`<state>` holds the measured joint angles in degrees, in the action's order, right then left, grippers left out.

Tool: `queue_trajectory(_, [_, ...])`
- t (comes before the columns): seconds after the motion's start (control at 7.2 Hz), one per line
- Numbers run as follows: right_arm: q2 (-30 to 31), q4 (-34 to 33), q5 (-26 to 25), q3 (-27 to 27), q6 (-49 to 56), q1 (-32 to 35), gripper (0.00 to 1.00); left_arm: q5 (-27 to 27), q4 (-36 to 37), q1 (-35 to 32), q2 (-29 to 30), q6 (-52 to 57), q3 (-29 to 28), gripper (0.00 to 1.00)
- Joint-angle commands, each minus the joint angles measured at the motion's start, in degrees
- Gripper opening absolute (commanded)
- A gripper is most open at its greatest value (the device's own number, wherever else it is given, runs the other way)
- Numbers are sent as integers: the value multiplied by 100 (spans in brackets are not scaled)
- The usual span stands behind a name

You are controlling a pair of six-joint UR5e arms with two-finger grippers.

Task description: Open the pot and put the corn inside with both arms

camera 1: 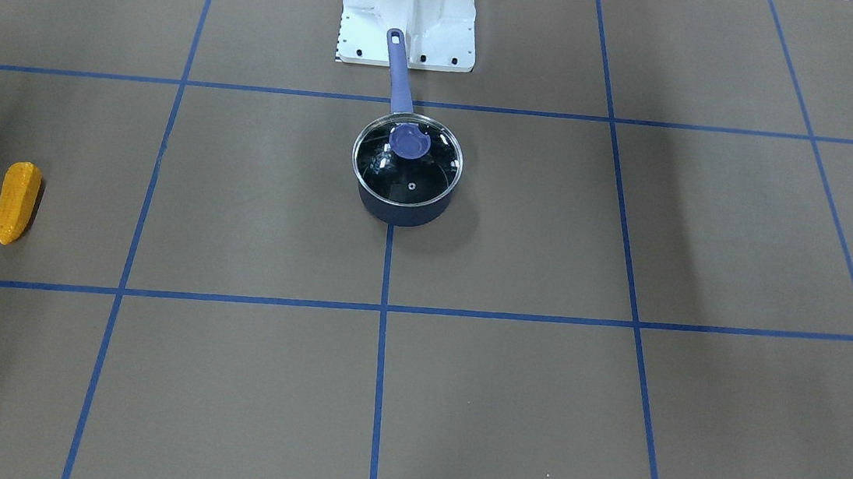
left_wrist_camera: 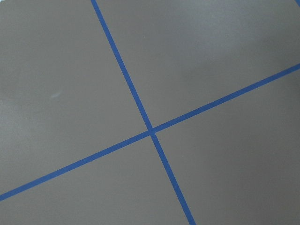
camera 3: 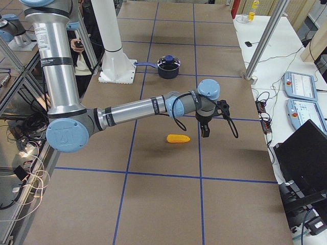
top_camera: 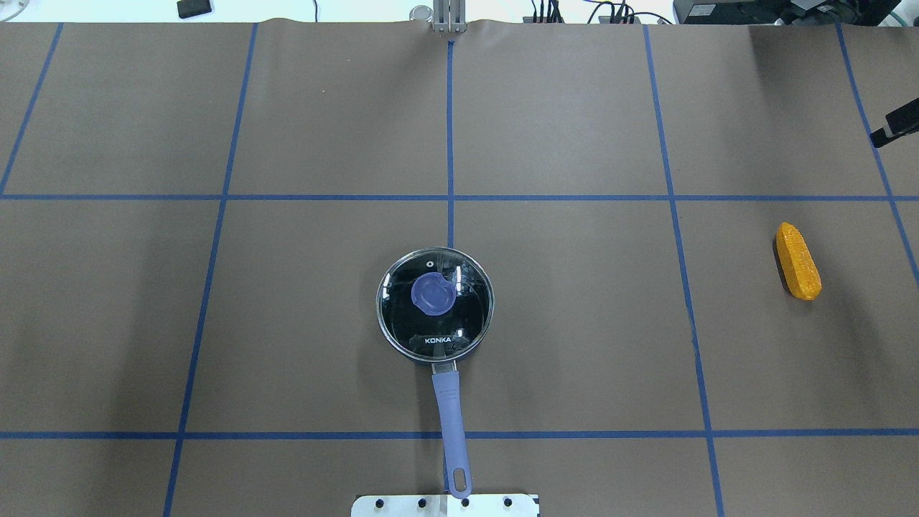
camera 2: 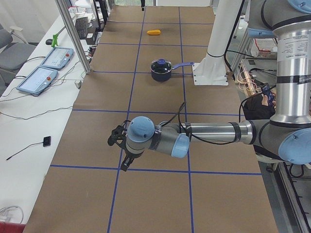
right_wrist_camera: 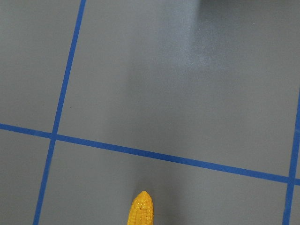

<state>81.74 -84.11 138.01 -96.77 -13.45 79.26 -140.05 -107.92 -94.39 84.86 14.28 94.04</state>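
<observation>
The pot [camera 1: 403, 202] stands lidded at the table's middle, and the corn [camera 1: 17, 202] lies well apart on the right arm's side. The right gripper [camera 3: 206, 131] hovers near the corn and the left gripper [camera 2: 125, 162] is far from the pot. Both pairs of jaws stand wide open. The smooth knob [camera 1: 408, 141] may slip, and the tapered corn may roll if it is pinched off-centre.

I work in a robotics lab. My table [camera 2: 155, 204] is papered brown and gridded with blue tape [top_camera: 450, 143]. In the exterior left view, teach pendants [camera 2: 56, 57] lie at nine o'clock on a white bench [camera 2: 29, 131], with a keyboard [camera 2: 81, 26] and an aluminium post [camera 2: 73, 34] at eleven.
</observation>
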Motion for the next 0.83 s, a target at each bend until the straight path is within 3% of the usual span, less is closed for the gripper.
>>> queue_trajectory(0.0, [-17, 26, -29, -9, 0, -7, 100, 4, 8, 0, 31, -13, 9, 99])
queue_trajectory(0.28, [-106, -9, -353, 61, -9, -330, 100, -118, 8, 17, 66, -152, 79, 99])
queue_trajectory(0.69, [-9, 61, -503, 184, -263, -1357, 100, -145, 0, 639, 163, -1896, 796, 99])
